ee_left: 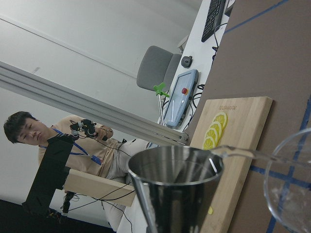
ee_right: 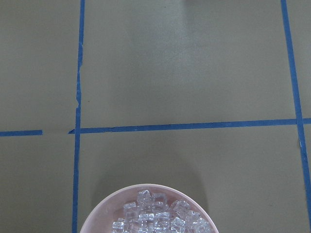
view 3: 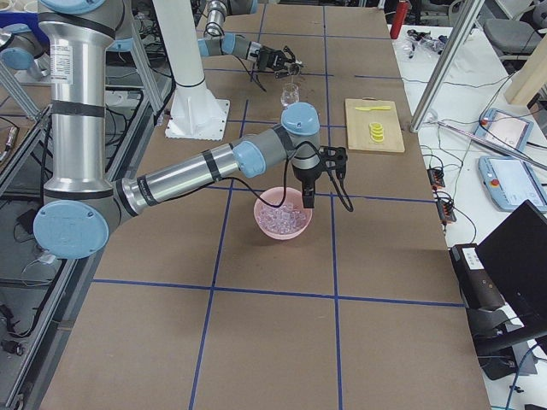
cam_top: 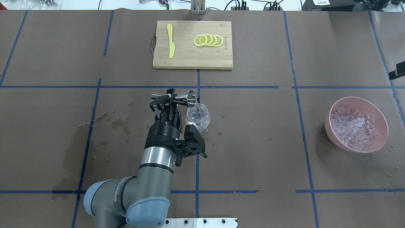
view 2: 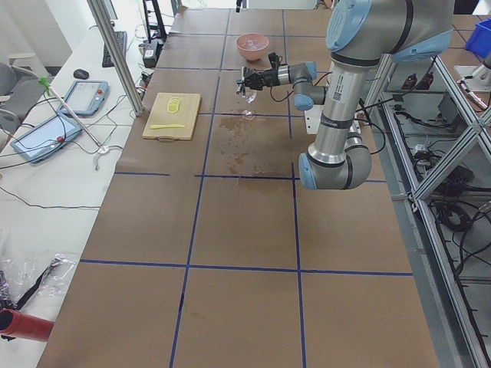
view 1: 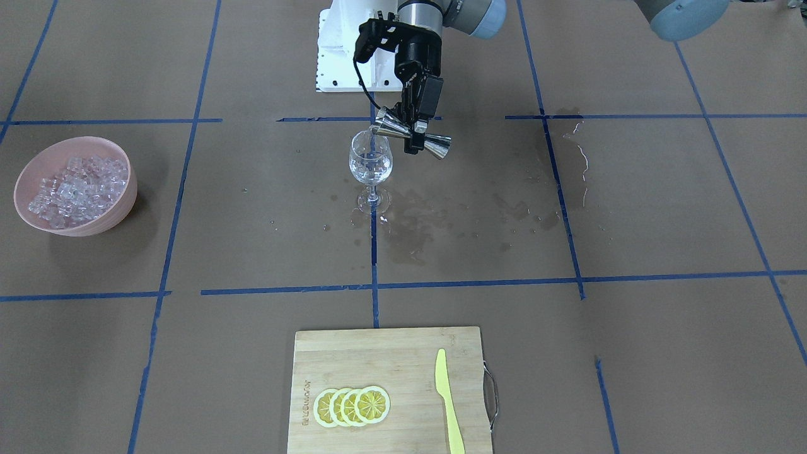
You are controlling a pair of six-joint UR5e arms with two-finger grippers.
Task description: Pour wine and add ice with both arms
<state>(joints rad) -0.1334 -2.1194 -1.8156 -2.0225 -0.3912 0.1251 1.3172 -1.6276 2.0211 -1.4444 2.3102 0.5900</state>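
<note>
Steel jigger (ee_left: 170,189) fills the left wrist view, tipped on its side with its open mouth toward the wine glass (view 1: 371,162), and a thin clear stream (ee_left: 243,153) runs from its lip across to the glass rim; the left tool (view 1: 415,131) is clamped on the jigger's narrow waist and holds it just above the rim, on the side of the glass toward the robot's left. The glass stands upright on its foot on the brown-papered worktop (view 1: 252,252), where wet patches (view 1: 441,221) spread around the foot and off to the robot's left of the glass. Well apart from the glass, on the robot's right, a pink bowl (cam_top: 359,98) holds the ice (cam_top: 356,128), a heap of small clear cubes. The right tool (view 3: 306,198) hangs near that bowl, far from the glass; I cannot tell whether its fingers are apart or together. Beyond the glass, away from the robot, lies a bamboo cutting board (view 1: 378,353) with four overlapping lemon slices (view 1: 352,407) and a yellow knife (view 1: 449,403) lying apart from them
</note>
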